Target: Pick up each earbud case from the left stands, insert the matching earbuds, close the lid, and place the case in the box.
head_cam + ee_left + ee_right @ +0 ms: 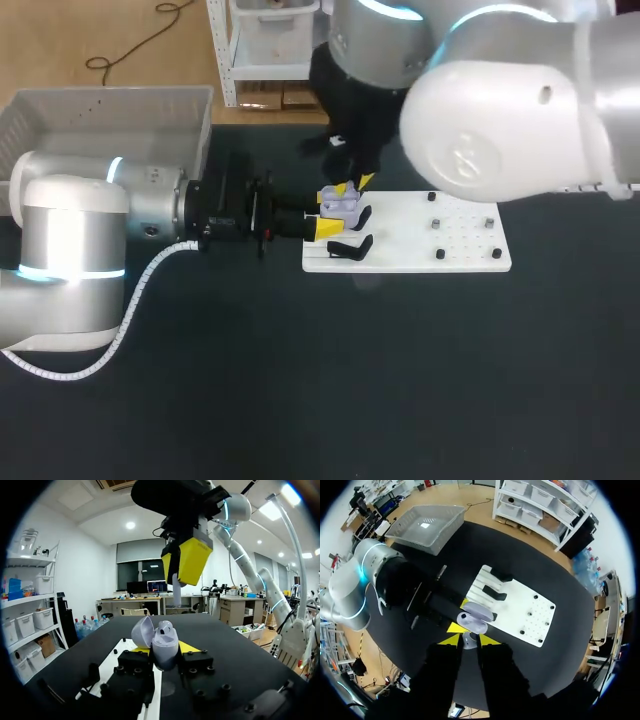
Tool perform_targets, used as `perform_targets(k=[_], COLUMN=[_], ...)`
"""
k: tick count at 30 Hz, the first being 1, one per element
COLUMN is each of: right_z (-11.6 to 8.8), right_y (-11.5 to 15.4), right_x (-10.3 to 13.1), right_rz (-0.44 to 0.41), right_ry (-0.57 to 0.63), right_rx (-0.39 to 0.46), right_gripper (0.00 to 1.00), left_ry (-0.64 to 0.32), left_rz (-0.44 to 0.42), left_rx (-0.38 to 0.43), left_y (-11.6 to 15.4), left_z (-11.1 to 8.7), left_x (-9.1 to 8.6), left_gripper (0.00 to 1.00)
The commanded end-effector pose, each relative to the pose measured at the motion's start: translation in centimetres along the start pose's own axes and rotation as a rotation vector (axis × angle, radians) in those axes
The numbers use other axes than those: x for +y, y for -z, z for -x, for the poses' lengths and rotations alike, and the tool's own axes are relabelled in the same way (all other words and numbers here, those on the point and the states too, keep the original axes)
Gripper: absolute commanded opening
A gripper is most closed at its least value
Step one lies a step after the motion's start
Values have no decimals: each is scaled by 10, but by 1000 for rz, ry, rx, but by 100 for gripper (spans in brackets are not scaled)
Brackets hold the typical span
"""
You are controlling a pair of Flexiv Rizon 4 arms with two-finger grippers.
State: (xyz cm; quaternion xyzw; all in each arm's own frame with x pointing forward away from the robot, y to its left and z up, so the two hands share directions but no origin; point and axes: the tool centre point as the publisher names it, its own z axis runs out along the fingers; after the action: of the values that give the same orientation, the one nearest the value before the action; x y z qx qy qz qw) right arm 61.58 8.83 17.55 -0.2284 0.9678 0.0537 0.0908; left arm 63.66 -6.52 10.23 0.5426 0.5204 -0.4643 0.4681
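The left gripper (pixel 334 212) is clamping a glossy lavender case (pixel 164 639), its rounded lid hinged open, just above the left end of a flat white pegged board (pixel 440 250). The right gripper (pixel 469 639) is hovering over it, yellow tips pinching a small pale earbud (pixel 176 591). A grey ribbed plastic box (pixel 100 115) is sitting at the far-left corner of the dark matte counter (pixel 350 380).

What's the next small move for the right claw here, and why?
Probably shift the right claw a little to the left. It holds an earbud stem-down, hovering above the open case, which the left claw grips with its lid tipped back. The earbud is not yet in the case, so it should be lined up before it is lowered.
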Motion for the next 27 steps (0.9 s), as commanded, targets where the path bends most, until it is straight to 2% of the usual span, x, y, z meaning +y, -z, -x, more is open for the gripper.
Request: perform_targets(k=[1,13,19,27], right_z=[5,7,6,5], right_y=[-5,-8,-4,-7], right_x=[7,12,14,14], right_rz=[0,-11,-18,23], right_ry=[13,87,181,219], right_rx=[21,11,8,0], right_gripper=[0,0,0,0], left_ry=[-2,-2,-2,-2], left_rz=[5,5,5,5], left_rx=[0,0,0,0], left_y=[0,0,0,0], left_z=[0,0,0,0], left_x=[-1,-1,-1,-1], left_gripper=[0,0,0,0])
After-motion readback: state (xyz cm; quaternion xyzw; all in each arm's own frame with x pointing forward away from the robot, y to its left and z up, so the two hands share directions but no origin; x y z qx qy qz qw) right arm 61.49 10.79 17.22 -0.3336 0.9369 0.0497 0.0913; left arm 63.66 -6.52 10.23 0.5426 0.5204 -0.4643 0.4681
